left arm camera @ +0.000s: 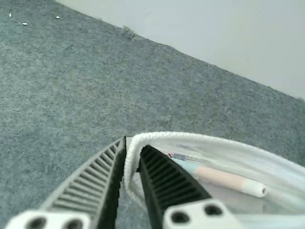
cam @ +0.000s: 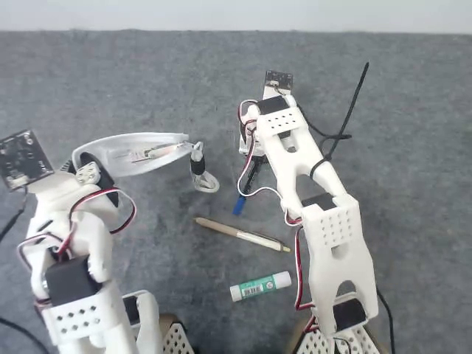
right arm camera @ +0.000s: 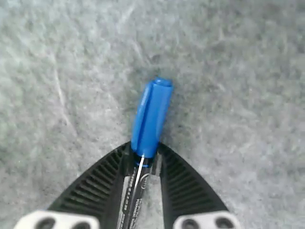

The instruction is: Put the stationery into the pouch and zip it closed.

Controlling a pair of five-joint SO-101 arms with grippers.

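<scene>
1. Pouch (cam: pixel 140 153): clear with a white edge, and its mouth is open. One end is held up off the grey table (cam: pixel 413 110). A pale-barrelled marker (left arm camera: pixel 224 179) lies inside it.
2. Left gripper (left arm camera: pixel 131 143): its jaws are pinched together on the pouch's white rim, at the end of the pouch nearest the left arm.
3. Right gripper (right arm camera: pixel 144 152): it sits just past the pouch's other end. It is clamped on a blue-capped pen (right arm camera: pixel 151 112), with the cap sticking out beyond the jaws toward the table. I cannot tell whether the cap touches the table.
4. Beige pen (cam: pixel 242 234): it lies flat on the table, away from the pouch on the side toward the arm bases. It touches nothing else.
5. Glue stick (cam: pixel 260 286): it also lies flat, farther from the pouch than the beige pen. It is apart from that pen and close to the right arm's base.
</scene>
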